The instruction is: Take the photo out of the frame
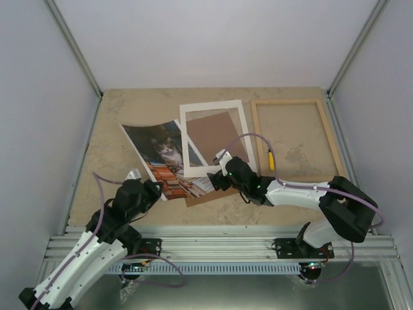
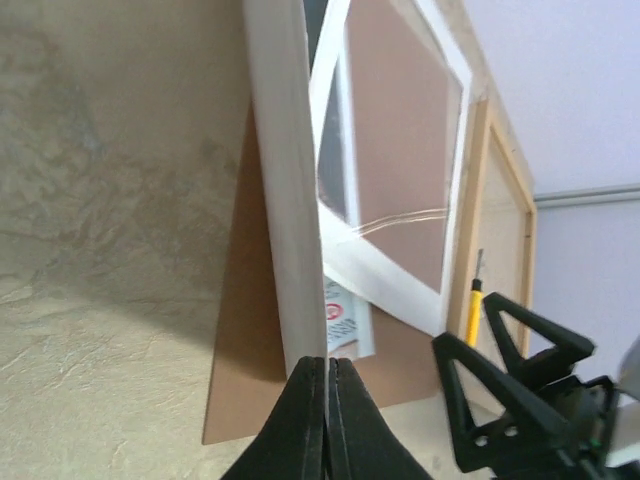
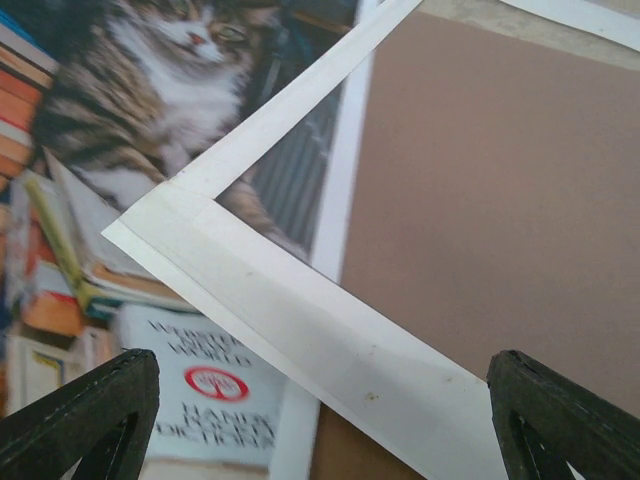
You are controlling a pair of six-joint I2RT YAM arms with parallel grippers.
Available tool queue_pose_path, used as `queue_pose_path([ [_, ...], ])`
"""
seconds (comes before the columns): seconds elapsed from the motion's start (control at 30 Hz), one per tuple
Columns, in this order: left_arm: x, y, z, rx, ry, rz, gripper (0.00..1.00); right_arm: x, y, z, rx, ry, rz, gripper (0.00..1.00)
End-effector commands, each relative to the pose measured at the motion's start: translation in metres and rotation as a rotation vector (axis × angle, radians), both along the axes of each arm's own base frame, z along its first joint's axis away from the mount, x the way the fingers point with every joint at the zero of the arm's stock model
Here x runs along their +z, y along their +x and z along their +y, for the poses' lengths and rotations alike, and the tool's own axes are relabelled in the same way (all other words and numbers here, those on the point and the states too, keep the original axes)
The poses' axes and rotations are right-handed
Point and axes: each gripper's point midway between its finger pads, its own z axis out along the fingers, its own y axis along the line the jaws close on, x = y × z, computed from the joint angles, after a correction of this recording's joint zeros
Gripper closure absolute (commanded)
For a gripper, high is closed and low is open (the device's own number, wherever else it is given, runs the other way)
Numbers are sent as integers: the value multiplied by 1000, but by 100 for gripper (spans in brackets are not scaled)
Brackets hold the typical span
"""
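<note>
- Handling of photo (image 1: 160,152): light, floppy, crease-prone; pinches best at near-left white edge.
- Shut on that edge: left end effector (image 2: 327,372); spread wide over mat (image 3: 290,325): right end effector (image 3: 320,405).

Count on table (image 1: 110,187): 1 photo (image 1: 158,152) (cat pic), toward the left edge. 1 frame (image 1: 287,101), pale wood, at the far-right corner. 1 white mat (image 1: 211,105), mid-table toward the far edge. 1 brown backing board (image 1: 216,132), showing thru the mat's opening. 1 yellow-handled tool (image 1: 271,159), just inside the frame's left rail, type n/k. That's 5 loose items, 1 of ea. kind, no dupes.

Robot hw: 2 arms along the near edge — left arm (image 1: 90,245), right arm (image 1: 303,192). 2 grippers — left gripper (image 2: 327,400), right gripper (image 3: 320,400) — 2 fingers ea., 4 total.
</note>
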Motion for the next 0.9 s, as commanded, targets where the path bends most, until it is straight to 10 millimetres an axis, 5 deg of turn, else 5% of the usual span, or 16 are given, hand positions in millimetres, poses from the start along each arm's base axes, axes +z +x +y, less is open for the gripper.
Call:
queue_pose_path([
  [0.0,24,-9,19,37,58,-14,100,6,0,-7,-26,17,-12,10],
  [0.5,167,-12,69,181,169,-279,100,13,-1,-10,-33,35,-22,10],
  [0.87,218,42,21,85,198,-409,100,46,1,-42,-149,74,-108,9],
])
